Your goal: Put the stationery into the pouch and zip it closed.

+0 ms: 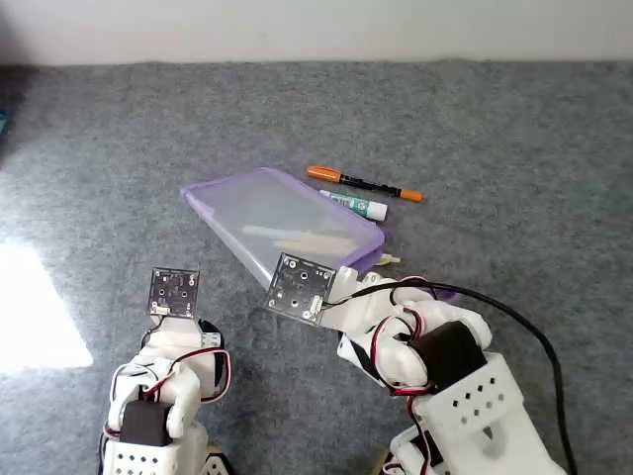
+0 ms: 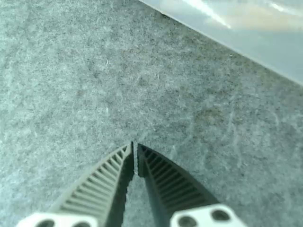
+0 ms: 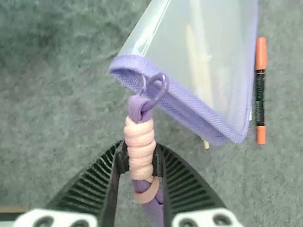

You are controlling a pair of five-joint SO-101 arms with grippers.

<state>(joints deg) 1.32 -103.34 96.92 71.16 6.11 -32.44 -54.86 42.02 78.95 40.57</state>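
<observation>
A translucent purple pouch (image 1: 282, 223) lies flat on the grey carpet with a pale stick-like item (image 1: 297, 238) inside. Just beyond it lie an orange marker (image 1: 364, 184) and a white-and-green tube (image 1: 354, 204). My right gripper (image 3: 139, 149) is shut on the zipper pull (image 3: 140, 142), a purple strap wrapped in pink cord, at the near corner of the pouch (image 3: 203, 61). The orange marker (image 3: 260, 90) lies past the pouch's far side. My left gripper (image 2: 135, 152) is shut on nothing and rests over bare carpet, with the pouch's edge (image 2: 246, 28) a little ahead of it.
A pale yellowish tip of a stick-like item pokes out by the pouch's right corner. The right arm (image 1: 435, 366) trails a black cable (image 1: 534, 336) to the lower right. The left arm (image 1: 163, 386) stands at the lower left. Grey carpet (image 1: 514, 129) stretches on all sides.
</observation>
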